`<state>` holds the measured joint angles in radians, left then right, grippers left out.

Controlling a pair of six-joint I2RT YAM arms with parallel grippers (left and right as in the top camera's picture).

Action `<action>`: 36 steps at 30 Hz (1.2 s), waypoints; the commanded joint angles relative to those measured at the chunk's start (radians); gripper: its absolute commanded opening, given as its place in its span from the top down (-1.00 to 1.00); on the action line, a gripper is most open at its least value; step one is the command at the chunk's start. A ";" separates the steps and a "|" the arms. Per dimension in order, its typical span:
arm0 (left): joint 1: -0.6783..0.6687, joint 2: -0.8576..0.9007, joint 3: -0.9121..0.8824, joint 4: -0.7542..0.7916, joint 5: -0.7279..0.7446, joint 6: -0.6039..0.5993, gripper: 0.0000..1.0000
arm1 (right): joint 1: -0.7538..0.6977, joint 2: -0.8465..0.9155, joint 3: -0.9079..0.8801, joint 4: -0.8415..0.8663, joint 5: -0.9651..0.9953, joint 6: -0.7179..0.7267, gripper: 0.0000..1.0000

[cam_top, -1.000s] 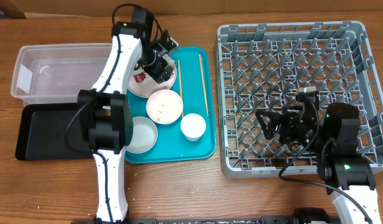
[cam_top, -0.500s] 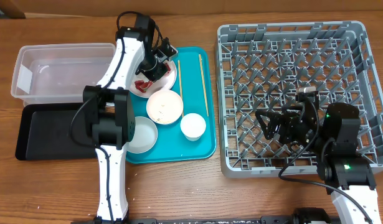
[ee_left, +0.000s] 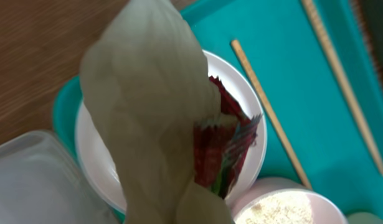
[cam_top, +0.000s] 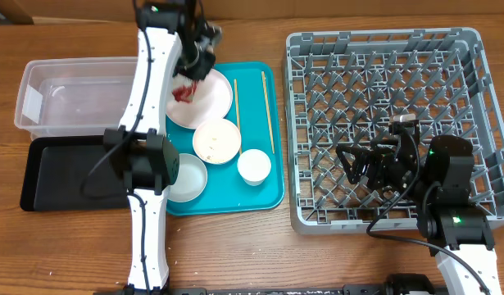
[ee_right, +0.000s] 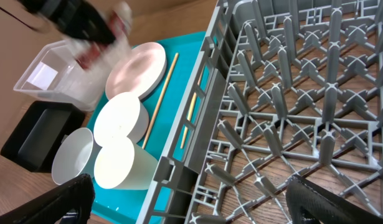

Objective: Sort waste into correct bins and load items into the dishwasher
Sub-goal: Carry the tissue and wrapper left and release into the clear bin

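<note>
My left gripper (cam_top: pixel 192 67) is shut on a crumpled white napkin (ee_left: pixel 147 124) and a red-marked wrapper (ee_left: pixel 225 149), which hang just above the white plate (cam_top: pixel 212 102); its fingers are hidden behind the napkin in the left wrist view. On the teal tray (cam_top: pixel 268 195) also sit a bowl with rice grains (cam_top: pixel 216 140), a second bowl (cam_top: pixel 186 176), a small cup (cam_top: pixel 254 166) and two chopsticks (cam_top: pixel 236 102) (cam_top: pixel 268 111). The clear tub (cam_top: pixel 79 94) and black tray (cam_top: pixel 55 176) lie to the left. My right gripper (ee_right: pixel 191 211) hovers open over the grey dish rack (cam_top: pixel 391 49).
The left arm's own links stretch from the table's front edge up across the black tray and the teal tray's left side. The rack's upright pegs (ee_right: pixel 284 106) fill the right half of the table. Bare wood shows between the teal tray and the rack.
The left gripper shut on the napkin and wrapper on the plate and lifted them, moving back and slightly left. The right arm has stayed still.
</note>
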<state>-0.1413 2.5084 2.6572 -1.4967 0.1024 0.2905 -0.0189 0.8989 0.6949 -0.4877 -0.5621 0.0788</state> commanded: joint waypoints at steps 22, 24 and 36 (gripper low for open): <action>0.364 -0.007 0.142 -0.193 -0.015 -0.443 0.92 | -0.002 -0.001 0.025 0.006 -0.009 0.004 -1.00; 0.380 -0.006 0.117 -0.193 -0.036 -0.443 0.89 | -0.002 -0.001 0.025 0.006 -0.009 0.004 -0.99; 0.430 -0.101 0.102 -0.193 -0.024 -0.425 -1.00 | -0.002 -0.001 0.025 0.007 -0.009 0.004 -1.00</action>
<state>0.2867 2.5050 2.7552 -1.6871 0.0738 -0.1322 -0.0193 0.8989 0.6949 -0.4877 -0.5625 0.0784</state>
